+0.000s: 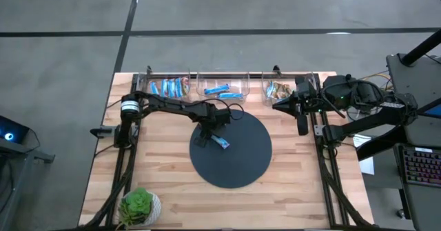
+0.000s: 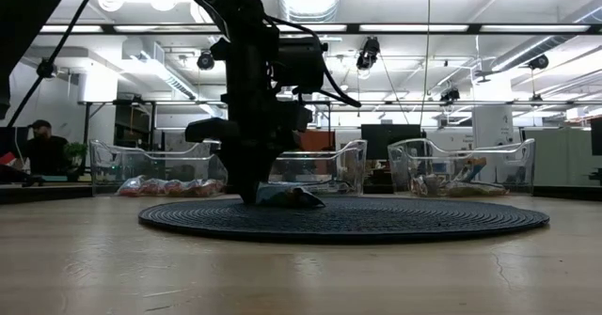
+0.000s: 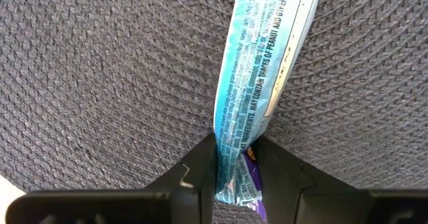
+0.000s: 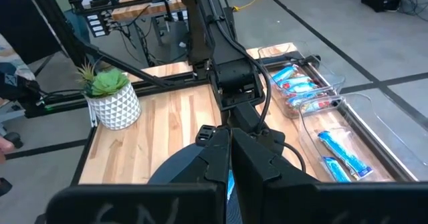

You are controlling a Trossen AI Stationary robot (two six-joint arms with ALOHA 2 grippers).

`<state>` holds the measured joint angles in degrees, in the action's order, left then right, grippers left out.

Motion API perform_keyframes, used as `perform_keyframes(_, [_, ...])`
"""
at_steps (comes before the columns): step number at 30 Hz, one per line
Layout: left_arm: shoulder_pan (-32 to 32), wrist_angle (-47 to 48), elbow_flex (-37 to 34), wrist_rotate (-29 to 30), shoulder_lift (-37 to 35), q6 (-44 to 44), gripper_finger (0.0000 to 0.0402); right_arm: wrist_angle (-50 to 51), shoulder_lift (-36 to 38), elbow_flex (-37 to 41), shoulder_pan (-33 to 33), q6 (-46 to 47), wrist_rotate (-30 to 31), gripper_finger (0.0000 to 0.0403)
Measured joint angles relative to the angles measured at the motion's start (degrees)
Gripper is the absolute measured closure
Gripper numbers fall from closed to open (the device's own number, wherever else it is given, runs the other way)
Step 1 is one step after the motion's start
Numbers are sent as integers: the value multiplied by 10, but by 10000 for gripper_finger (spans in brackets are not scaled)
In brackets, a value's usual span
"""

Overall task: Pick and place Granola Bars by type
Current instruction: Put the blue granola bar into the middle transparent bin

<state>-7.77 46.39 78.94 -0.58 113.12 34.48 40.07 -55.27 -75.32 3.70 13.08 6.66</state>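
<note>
Granola Bars already fill the three clear bins along the table's far edge: blue-and-red ones in the left bin, bright blue in the middle bin, tan in the right bin. Judging by that, sorting is nearly finished. One last blue bar lies on the dark round mat, its end clamped between the left gripper fingers. The right gripper waits closed near the right bin.
</note>
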Motion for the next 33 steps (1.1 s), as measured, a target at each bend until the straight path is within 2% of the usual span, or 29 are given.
perform_keyframes(19, [-5, 29, 29, 1, 0, 11, 339, 0, 0, 0, 0, -2, 10, 394])
perform_keyframes(24, [-16, 43, 70, 2, 0, 11, 339, 0, 0, 0, 0, -2, 10, 394])
perform_keyframes(33, [-60, 87, 185, 7, 0, 14, 340, 0, 0, 0, 0, 0, 10, 394])
